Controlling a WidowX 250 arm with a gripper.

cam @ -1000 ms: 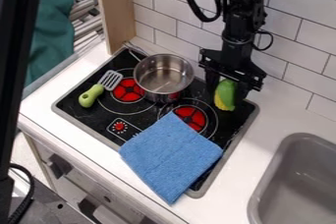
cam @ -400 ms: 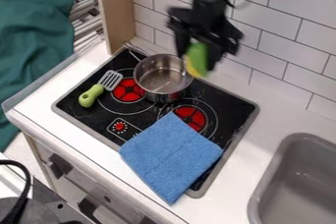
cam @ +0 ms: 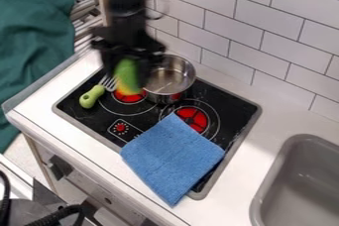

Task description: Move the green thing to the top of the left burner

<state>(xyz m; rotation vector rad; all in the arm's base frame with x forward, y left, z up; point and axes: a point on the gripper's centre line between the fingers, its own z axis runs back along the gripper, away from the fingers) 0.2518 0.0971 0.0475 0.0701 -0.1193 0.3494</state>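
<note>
The tool [cam: 126,72], gripping the green thing [cam: 128,78], had swung leftward across the pot [cam: 173,76]. The thing now hung over the left burner [cam: 128,98], so lowering and release seemingly remained.

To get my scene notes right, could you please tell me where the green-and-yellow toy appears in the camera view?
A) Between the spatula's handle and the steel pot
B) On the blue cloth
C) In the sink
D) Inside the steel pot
A: the green-and-yellow toy hangs at the gripper, with the spatula's handle and steel pot on either side.
</note>
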